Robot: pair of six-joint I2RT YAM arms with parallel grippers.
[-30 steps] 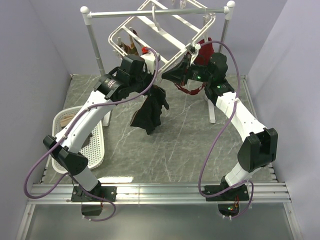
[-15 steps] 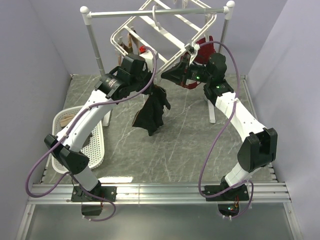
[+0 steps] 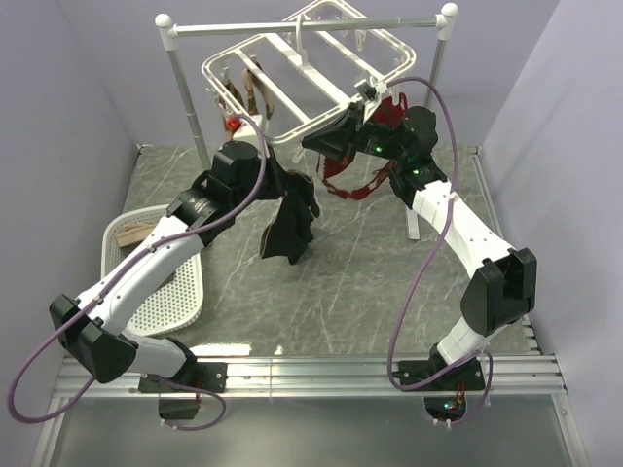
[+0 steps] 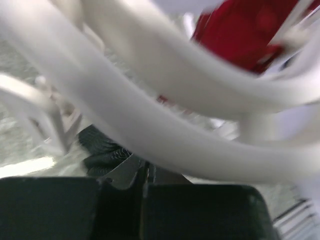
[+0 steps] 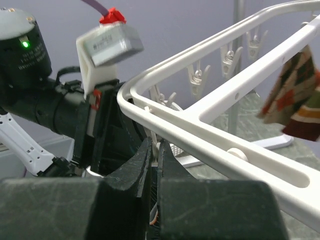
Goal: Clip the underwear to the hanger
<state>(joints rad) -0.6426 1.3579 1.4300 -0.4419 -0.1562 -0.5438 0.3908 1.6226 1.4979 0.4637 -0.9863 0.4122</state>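
Hanger hangs tilted from the rail at the back. I see the black underwear dangling limp below its near edge, its top pinched in the left gripper. My right gripper, fingers pressed together, sits just under the frame's corner; what it touches, I cannot tell.

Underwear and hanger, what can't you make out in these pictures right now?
Left wrist view: the hanger bars are blurred, so its clips cannot be read there.
Top view: the spot where the left fingers hold the underwear is hidden by the left arm's wrist.
Right wrist view: the right fingers are shut under the hanger's edge; whether they pinch a clip is hidden by the fingers themselves.
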